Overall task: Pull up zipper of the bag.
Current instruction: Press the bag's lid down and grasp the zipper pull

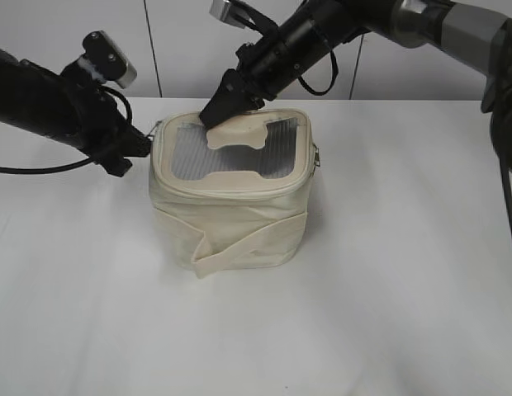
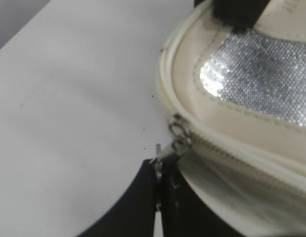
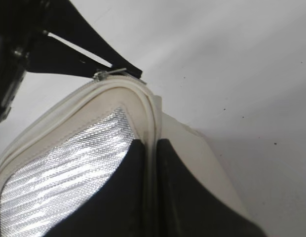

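Note:
The cream-white boxy bag stands mid-table, with a grey mesh top window and a bone-shaped patch. The cream zipper runs round its top rim. A silver slider sits at the bag's left corner. My left gripper is shut on the slider's ring pull; in the exterior view it is at the bag's left edge. My right gripper is shut on the bag's top rim at the far back edge, seen from outside behind the patch.
The bag stands on a white table. A white panelled wall runs behind it. A side strap band crosses the bag's front. The left arm's black fingers show in the right wrist view beyond the rim corner.

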`<state>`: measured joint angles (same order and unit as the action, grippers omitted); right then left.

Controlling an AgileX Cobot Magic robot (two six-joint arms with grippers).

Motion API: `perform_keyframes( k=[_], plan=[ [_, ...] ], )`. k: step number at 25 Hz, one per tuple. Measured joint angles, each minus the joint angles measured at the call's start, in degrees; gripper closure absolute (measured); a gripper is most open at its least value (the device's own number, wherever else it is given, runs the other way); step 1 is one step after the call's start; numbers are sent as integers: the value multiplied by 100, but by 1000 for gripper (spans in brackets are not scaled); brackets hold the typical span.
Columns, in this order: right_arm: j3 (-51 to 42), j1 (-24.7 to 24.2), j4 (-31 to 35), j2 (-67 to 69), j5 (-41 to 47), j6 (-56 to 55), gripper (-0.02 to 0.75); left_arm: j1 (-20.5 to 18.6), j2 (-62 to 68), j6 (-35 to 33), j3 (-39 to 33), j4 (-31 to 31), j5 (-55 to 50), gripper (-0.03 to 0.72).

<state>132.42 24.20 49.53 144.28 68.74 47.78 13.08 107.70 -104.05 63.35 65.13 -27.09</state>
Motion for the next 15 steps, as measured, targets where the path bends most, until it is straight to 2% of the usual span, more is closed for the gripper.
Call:
perform_keyframes(
  k=[3,6,10,15],
  plan=[
    [0,0,-12,0,-7,-226,687,0,-364,939,-163,-1026,-1,680],
    [0,0,-17,0,-25,-387,687,0,-860,1578,-461,-1742,26,680],
    [0,-5,-12,0,-29,-535,688,8,-1511,1966,-933,-1957,36,680],
    [0,-5,-12,0,-55,-733,689,231,-2063,2120,-1572,-2012,-107,680]
  ],
)
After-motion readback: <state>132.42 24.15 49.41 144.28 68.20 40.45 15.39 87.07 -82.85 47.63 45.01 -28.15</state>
